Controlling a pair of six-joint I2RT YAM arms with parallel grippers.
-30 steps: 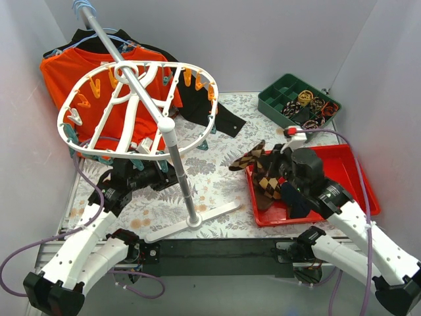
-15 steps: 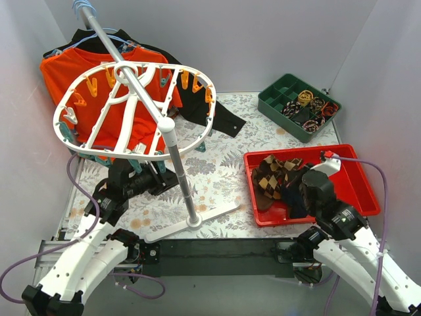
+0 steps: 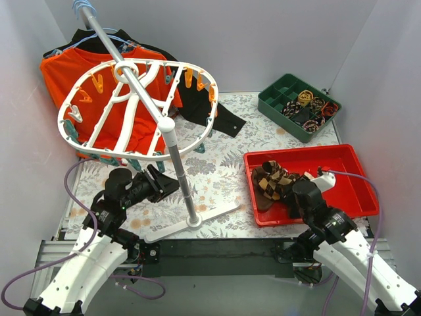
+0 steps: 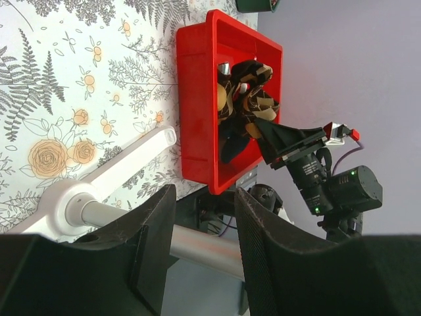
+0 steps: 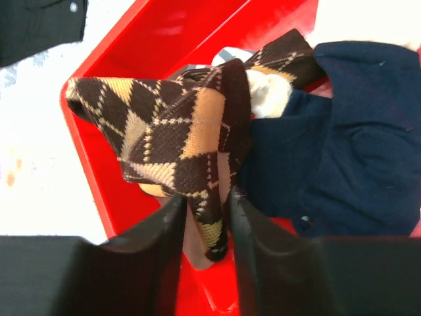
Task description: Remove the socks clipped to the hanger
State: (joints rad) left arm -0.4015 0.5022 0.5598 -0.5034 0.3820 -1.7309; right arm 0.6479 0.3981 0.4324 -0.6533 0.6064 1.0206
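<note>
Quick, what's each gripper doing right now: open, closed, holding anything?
Left gripper: open, holding nothing.
Right gripper: argyle sock between its jaws over the red tray; opening to release it.

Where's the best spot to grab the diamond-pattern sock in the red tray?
Pinch the raised fold in the middle of the diamond-pattern sock, coming straight down from above. It lies humped up, partly over the navy sock, so that fold sticks up free. The walls of the red tray would likely block a sideways reach.
</note>
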